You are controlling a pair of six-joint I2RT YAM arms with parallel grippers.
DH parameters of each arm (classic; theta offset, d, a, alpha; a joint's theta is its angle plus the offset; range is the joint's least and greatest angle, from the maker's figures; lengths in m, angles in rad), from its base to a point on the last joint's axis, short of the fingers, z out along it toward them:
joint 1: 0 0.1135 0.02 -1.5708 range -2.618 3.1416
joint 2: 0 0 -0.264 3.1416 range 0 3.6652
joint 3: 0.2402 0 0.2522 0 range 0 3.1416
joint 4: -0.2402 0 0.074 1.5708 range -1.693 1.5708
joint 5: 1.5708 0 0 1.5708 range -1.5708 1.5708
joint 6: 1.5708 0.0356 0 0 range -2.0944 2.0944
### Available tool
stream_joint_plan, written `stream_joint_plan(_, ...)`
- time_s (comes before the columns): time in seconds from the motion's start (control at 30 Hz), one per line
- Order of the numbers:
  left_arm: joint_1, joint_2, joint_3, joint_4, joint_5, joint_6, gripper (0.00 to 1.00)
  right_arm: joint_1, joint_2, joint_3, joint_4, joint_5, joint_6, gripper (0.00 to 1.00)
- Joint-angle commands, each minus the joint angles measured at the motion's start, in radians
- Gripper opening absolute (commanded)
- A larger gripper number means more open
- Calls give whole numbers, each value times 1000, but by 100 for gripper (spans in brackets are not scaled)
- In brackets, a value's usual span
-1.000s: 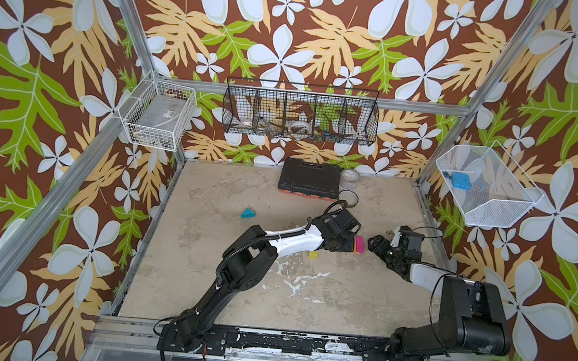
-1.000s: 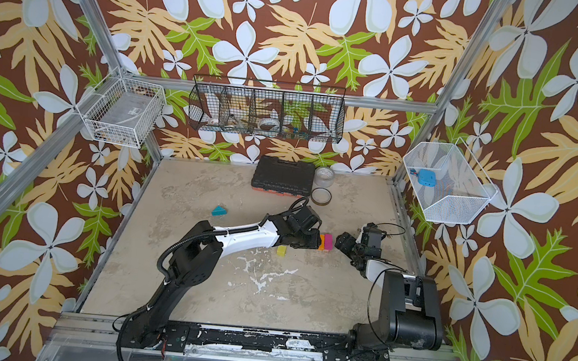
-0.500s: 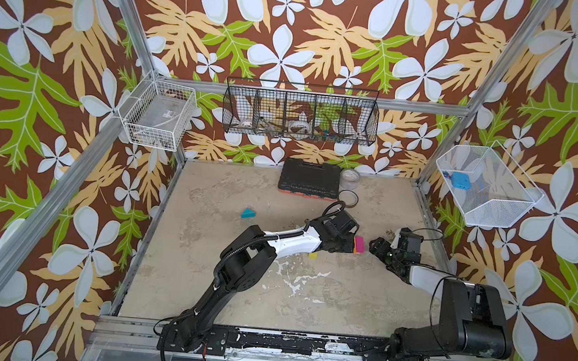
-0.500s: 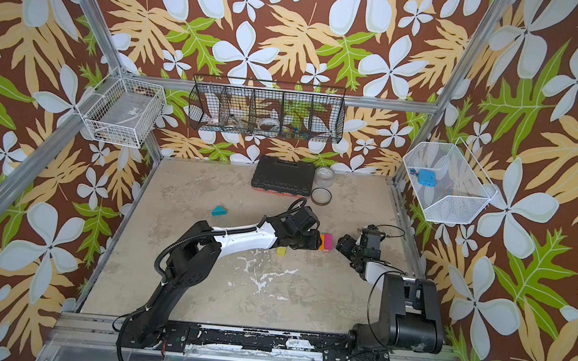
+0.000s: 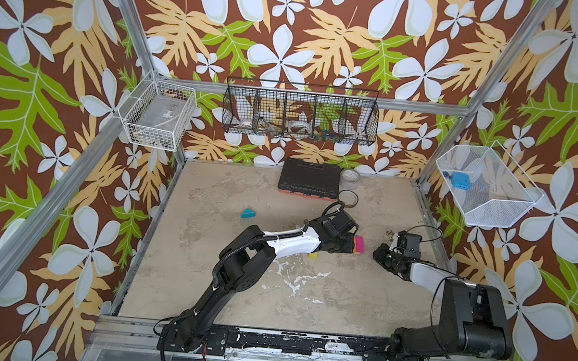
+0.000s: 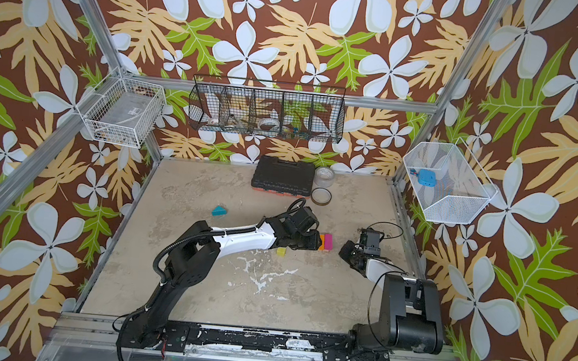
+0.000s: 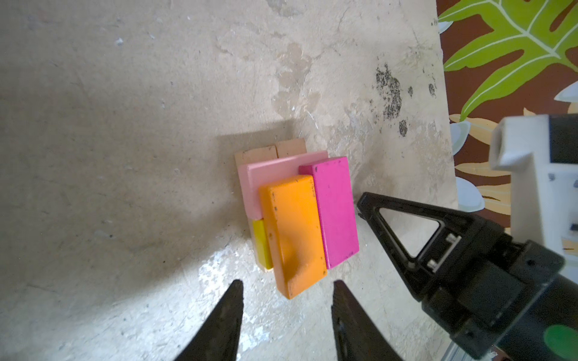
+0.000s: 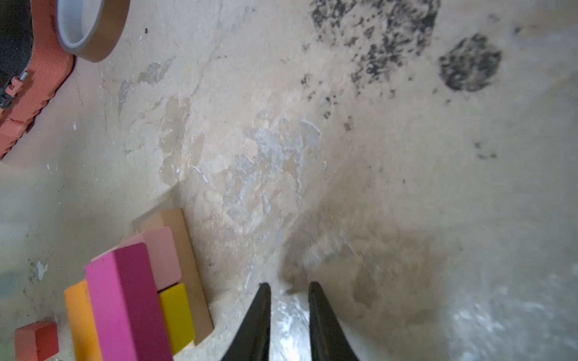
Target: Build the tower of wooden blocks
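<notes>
The tower (image 7: 294, 231) stands right of the table's middle: plain planks lowest, pink and yellow pieces above, an orange brick and a magenta brick (image 7: 334, 212) on top. It shows as a small coloured stack (image 5: 358, 244) in both top views. My left gripper (image 7: 287, 283) is open, its tips either side of the orange brick's near end without touching. My right gripper (image 8: 289, 284) is slightly open and holds nothing, its tip (image 7: 362, 203) just beside the magenta brick. Loose wood blocks: a yellow cube (image 5: 313, 255), a teal wedge (image 5: 248, 213), a red block (image 8: 36, 339).
A black tool case (image 5: 309, 181) and two tape rolls (image 5: 350, 176) (image 5: 348, 196) lie at the back. Wire baskets hang on the walls: white at the left (image 5: 157, 120), black at the back (image 5: 300, 112), white at the right (image 5: 483, 187).
The right gripper's jaws have closed most of the way from wide open. Both arms have scarcely moved, and the tower stands as before.
</notes>
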Motion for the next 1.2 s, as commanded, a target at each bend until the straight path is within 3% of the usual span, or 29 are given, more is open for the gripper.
stream_joint_plan(0.0,1,-12,8,15,2,7,48,0,30,6,-12,-43,-19,22)
stream_joint_plan(0.57,12,36,48,8,27,19,48,24,96,44,16,-114,-57,20)
stream_joint_plan(1.17,19,81,72,31,62,27,47,54,118,66,14,-116,-68,20)
